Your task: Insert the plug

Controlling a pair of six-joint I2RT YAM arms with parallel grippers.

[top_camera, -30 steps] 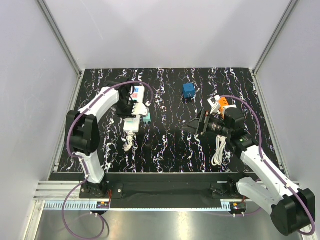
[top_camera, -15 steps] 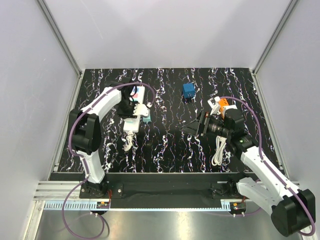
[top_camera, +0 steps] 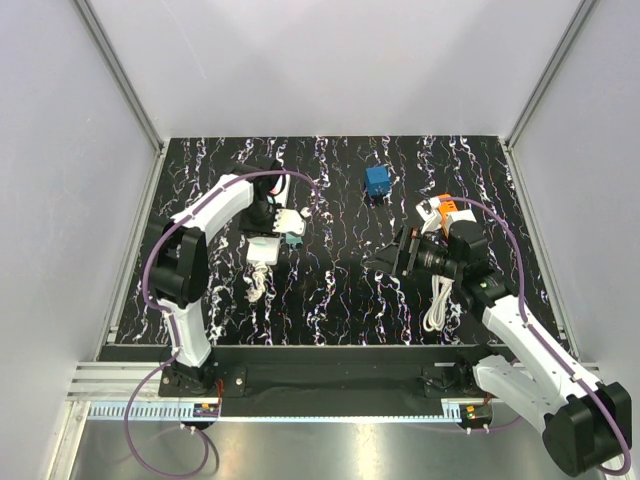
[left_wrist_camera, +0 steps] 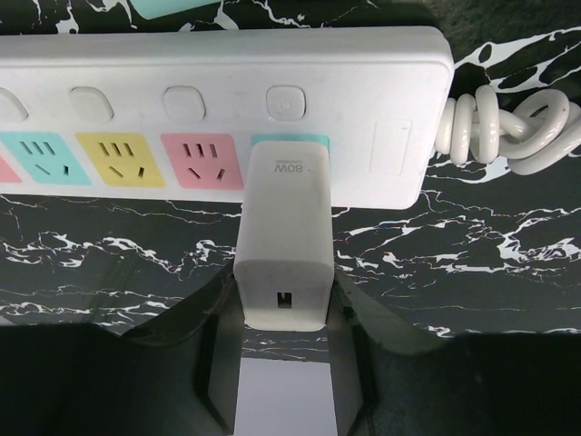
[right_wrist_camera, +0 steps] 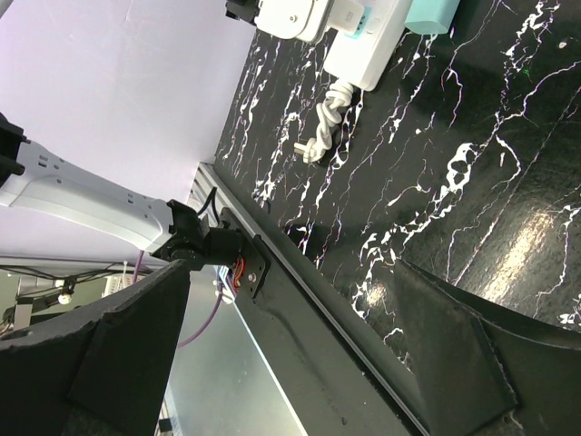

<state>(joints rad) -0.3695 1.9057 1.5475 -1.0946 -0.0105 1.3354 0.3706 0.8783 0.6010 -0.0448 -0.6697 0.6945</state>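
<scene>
A white power strip [left_wrist_camera: 218, 64] with coloured sockets lies at the left of the table [top_camera: 330, 290]. A white 80W charger plug [left_wrist_camera: 283, 245] sits in the strip's teal end socket. My left gripper [left_wrist_camera: 284, 304] is shut on the charger's rear end, with a finger against each side. In the top view the charger [top_camera: 288, 220] is hidden under my left wrist. My right gripper [top_camera: 385, 255] is open and empty, hovering above the table's middle right. In its own view the fingers [right_wrist_camera: 127, 345] are spread wide over the table's near edge.
The strip's coiled white cord [top_camera: 257, 285] lies near it. A teal block [top_camera: 293, 238] sits beside the strip. A blue cube [top_camera: 377, 180] stands at the back centre. An orange and white object [top_camera: 440, 208] and a white cable [top_camera: 437, 305] lie on the right.
My left arm has turned slightly while its gripper stays at the charger. The right arm has hardly moved.
</scene>
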